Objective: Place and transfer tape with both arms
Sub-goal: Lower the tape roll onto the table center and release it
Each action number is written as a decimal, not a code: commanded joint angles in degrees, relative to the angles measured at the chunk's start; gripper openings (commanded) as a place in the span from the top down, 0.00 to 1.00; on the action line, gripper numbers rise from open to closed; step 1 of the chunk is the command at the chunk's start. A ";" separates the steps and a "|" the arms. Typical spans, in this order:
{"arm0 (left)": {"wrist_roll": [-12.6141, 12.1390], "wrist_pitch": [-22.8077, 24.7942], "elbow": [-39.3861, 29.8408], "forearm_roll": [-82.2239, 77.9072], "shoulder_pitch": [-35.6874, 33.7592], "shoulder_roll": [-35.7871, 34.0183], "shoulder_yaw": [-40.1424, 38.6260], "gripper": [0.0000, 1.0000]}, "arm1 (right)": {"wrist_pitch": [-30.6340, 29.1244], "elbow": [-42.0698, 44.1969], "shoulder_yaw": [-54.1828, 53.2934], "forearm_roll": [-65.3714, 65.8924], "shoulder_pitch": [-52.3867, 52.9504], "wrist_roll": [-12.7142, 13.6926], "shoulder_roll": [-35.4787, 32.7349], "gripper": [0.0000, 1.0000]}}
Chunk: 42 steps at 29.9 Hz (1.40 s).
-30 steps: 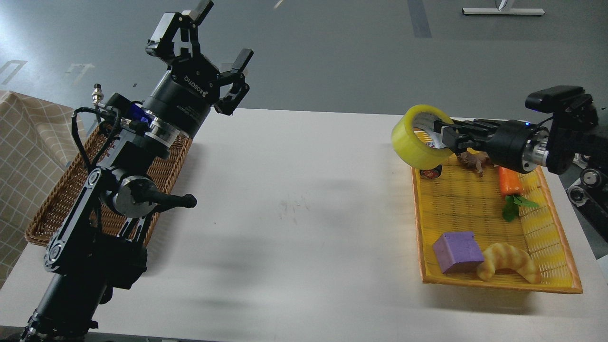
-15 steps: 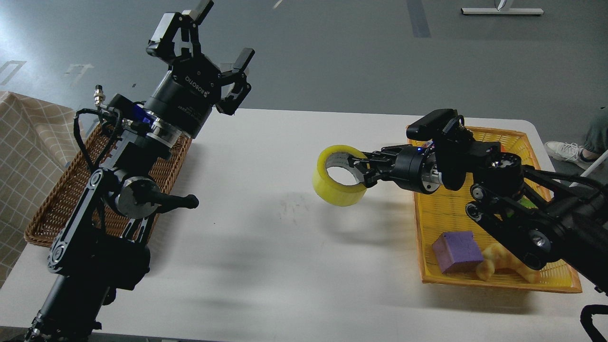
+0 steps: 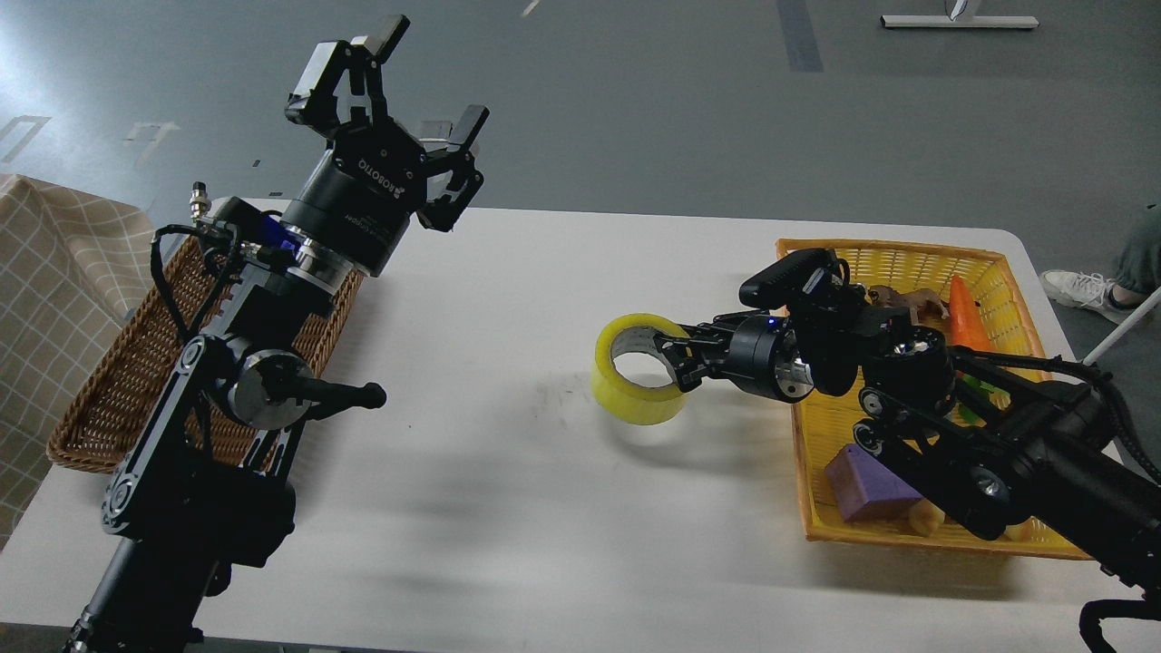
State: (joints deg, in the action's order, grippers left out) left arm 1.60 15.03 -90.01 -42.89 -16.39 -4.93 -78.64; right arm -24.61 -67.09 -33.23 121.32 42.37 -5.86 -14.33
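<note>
The tape (image 3: 626, 392), a wide yellow roll with a whitish core, lies near the middle of the white table (image 3: 508, 490), low on or just above its surface. My right gripper (image 3: 676, 361) reaches in from the right and is shut on the roll's right wall, one finger inside the core. My left gripper (image 3: 408, 86) is raised high at the upper left, open and empty, far from the tape.
A brown wicker basket (image 3: 109, 399) stands at the table's left edge under my left arm. A yellow tray (image 3: 916, 263) at the right holds a purple cube (image 3: 866, 494), a carrot (image 3: 963, 313) and a croissant, mostly hidden by my right arm.
My right gripper has carried the tape left from above the yellow tray to the table's middle and lowered it. My left arm has barely moved.
</note>
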 commanded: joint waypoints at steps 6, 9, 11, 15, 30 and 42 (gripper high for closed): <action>-0.02 -0.36 0.01 0.00 0.13 -0.34 -0.19 0.02 | -1.76 -0.50 -0.43 -0.65 -0.27 2.69 3.17 0.98; -0.02 -0.44 -0.08 0.00 0.13 -0.52 -0.19 0.02 | -1.76 -0.32 -0.44 -0.65 -0.27 2.95 3.26 0.97; -0.02 -0.44 -0.08 0.00 0.13 -0.60 -0.28 0.02 | -1.76 -0.32 -0.52 -0.65 -0.53 3.04 3.26 0.95; -0.02 -0.44 -0.08 0.00 0.13 -0.60 -0.81 0.02 | -1.67 -0.23 -0.61 -0.74 -1.06 3.66 3.26 0.90; -0.11 -0.09 0.09 0.26 0.39 -0.96 -1.51 0.02 | -1.15 -0.23 -3.07 -7.68 -3.35 13.24 4.84 0.06; -0.20 -0.27 0.09 0.26 1.01 -1.04 -1.51 0.02 | -0.88 -3.83 -12.55 -7.94 -2.12 13.33 5.72 0.04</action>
State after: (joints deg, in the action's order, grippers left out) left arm 1.49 14.85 -89.91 -42.63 -15.37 -5.88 -80.16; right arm -25.45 -69.29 -43.46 113.42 39.87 7.48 -8.27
